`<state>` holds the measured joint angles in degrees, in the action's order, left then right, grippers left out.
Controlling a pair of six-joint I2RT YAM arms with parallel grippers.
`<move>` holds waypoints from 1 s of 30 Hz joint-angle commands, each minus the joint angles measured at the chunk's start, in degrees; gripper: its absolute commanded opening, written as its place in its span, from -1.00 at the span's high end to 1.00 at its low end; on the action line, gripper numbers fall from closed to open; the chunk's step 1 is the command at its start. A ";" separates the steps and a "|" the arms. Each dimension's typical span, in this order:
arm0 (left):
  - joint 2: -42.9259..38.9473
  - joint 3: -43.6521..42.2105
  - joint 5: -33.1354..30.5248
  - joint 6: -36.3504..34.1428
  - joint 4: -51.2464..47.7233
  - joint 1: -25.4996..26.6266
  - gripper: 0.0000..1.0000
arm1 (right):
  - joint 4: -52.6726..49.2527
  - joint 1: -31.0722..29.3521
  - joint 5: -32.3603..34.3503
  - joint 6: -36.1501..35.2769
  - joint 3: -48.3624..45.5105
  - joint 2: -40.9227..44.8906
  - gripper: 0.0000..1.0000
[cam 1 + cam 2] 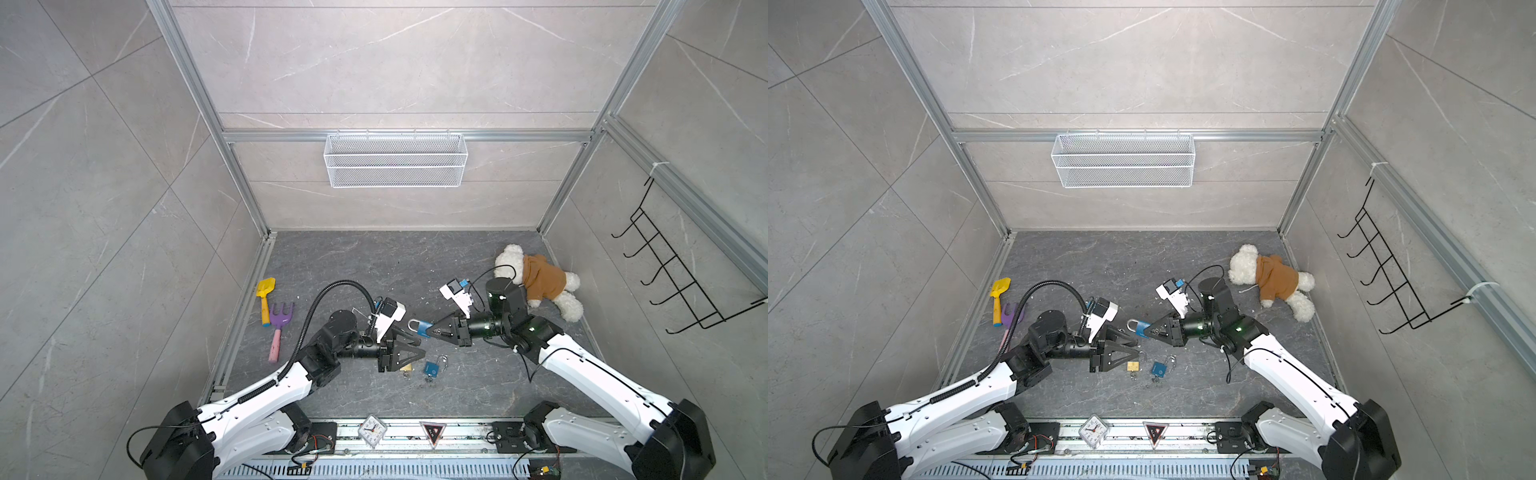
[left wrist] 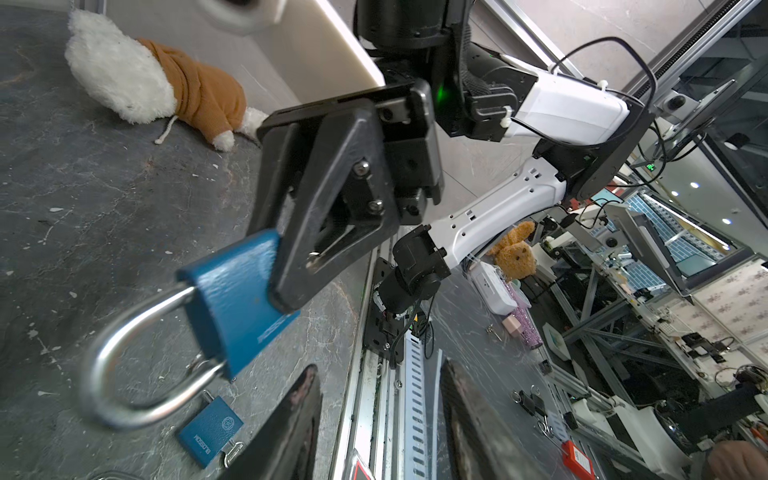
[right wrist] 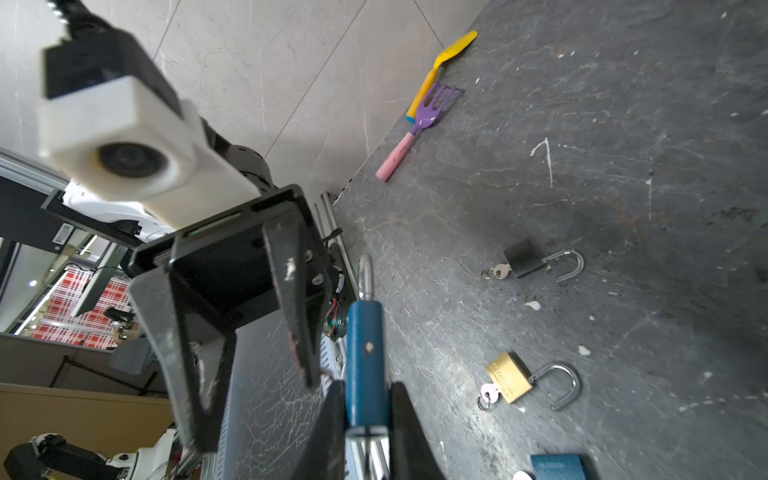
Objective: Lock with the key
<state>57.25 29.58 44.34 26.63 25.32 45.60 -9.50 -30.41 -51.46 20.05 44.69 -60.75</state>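
Right wrist view shows the right gripper clamped on the body of a blue padlock. The lock is held clear of the dark tabletop, its shackle pointing toward the left gripper. That gripper's jaws stand apart, with one finger just beside the lock and not gripping it. Whether a key sits in the held lock cannot be told. On the tabletop lie a brass padlock and a black padlock, each with its shackle open and a key in its base. A second blue padlock lies near them in a top view.
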 commanded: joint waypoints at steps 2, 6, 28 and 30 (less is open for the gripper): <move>0.81 -0.23 2.32 -0.10 2.49 -0.51 -0.06 | -2.76 0.23 1.04 -1.85 1.34 4.14 1.00; 1.84 -0.11 2.12 0.16 3.18 -0.68 -0.09 | -4.52 0.31 -0.34 -2.70 1.56 5.10 1.00; 11.69 2.41 6.44 6.55 16.24 -2.45 0.00 | -3.33 0.14 -4.26 -3.24 -0.65 2.49 1.00; 12.00 2.41 6.79 6.92 17.18 -2.51 0.03 | -4.08 0.09 -3.73 -3.71 -0.48 2.14 1.00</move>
<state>68.95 29.56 48.69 32.34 36.95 43.44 -14.76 -30.30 -54.83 18.13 44.47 -58.26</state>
